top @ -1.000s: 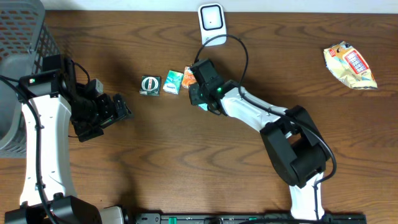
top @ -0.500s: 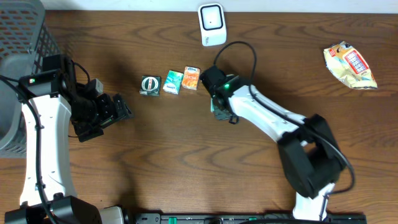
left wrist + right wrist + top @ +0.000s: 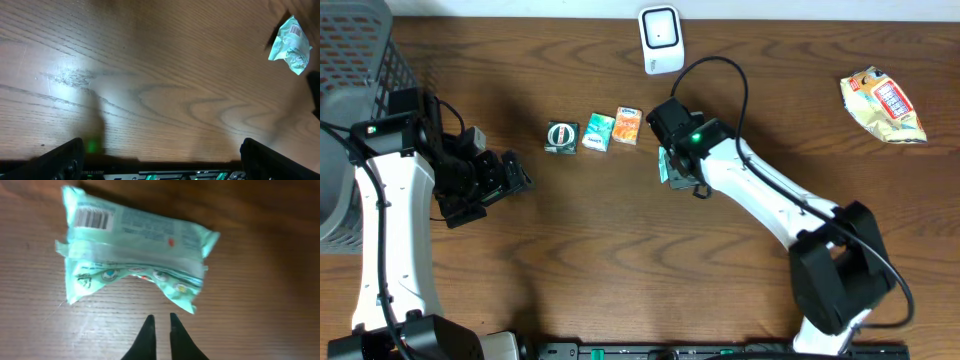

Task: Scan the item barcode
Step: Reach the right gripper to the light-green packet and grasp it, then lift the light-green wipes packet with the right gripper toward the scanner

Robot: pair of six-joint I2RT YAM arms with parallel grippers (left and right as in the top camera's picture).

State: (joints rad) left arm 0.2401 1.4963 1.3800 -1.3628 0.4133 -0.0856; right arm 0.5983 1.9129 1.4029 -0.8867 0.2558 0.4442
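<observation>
A mint-green packet (image 3: 135,255) lies on the wood just beyond my right gripper (image 3: 161,316). Its barcode (image 3: 94,218) faces up at the far left corner. That gripper is shut, its two fingertips close together with nothing between them. Seen from overhead, the packet (image 3: 663,168) peeks out at the left of the right gripper (image 3: 674,174). The white scanner (image 3: 660,38) stands at the table's back edge. My left gripper (image 3: 512,176) hovers open and empty at the left. In the left wrist view the same packet (image 3: 291,45) shows far off at the top right.
Three small packets sit in a row: a dark green one (image 3: 562,136), a green one (image 3: 598,132) and an orange one (image 3: 627,125). A snack bag (image 3: 883,103) lies at the far right. A grey basket (image 3: 350,60) fills the left corner.
The right arm has swung right and toward the table's front, away from the row of packets, and the mint packet has shifted with it. The left arm has not moved.
</observation>
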